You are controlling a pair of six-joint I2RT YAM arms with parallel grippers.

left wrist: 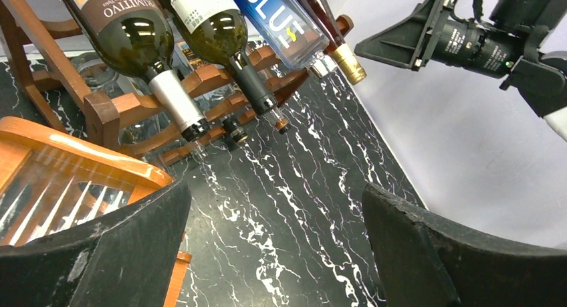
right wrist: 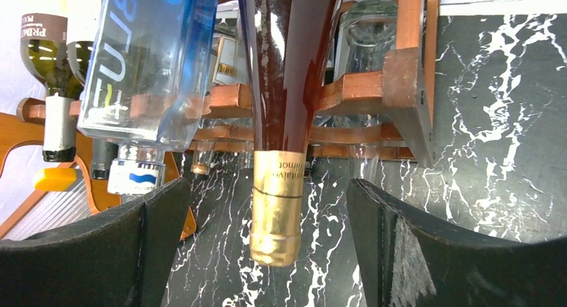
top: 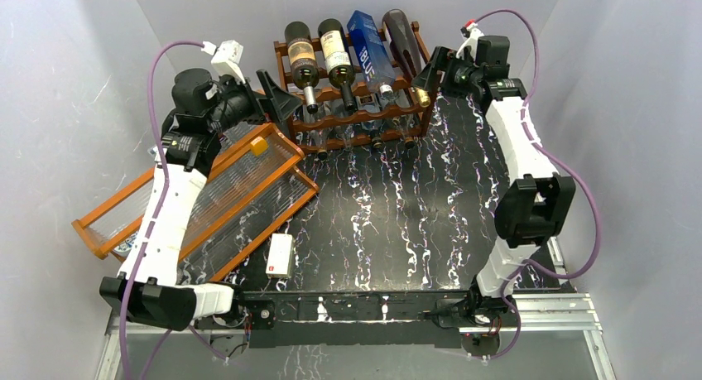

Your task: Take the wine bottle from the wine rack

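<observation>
The dark reddish-brown wine rack point(top: 354, 119) stands at the back of the black marbled table and holds several bottles. On its top tier at the right lies a dark red wine bottle point(top: 403, 34) with a gold foil neck point(right wrist: 276, 213). My right gripper point(top: 429, 75) is open. In the right wrist view point(right wrist: 267, 190) its jaws stand on either side of the gold neck with gaps on both sides. My left gripper point(top: 279, 97) is open and empty by the rack's left end; the left wrist view point(left wrist: 277, 196) shows only table between its jaws.
Two green wine bottles point(top: 300, 53) point(top: 335, 49) and a blue bottle point(top: 370, 40) lie beside the dark red one. An orange-framed tray with clear ribbed panels point(top: 223, 190) leans at the left under my left arm. A small white box point(top: 280, 256) lies near the front. White walls enclose the table.
</observation>
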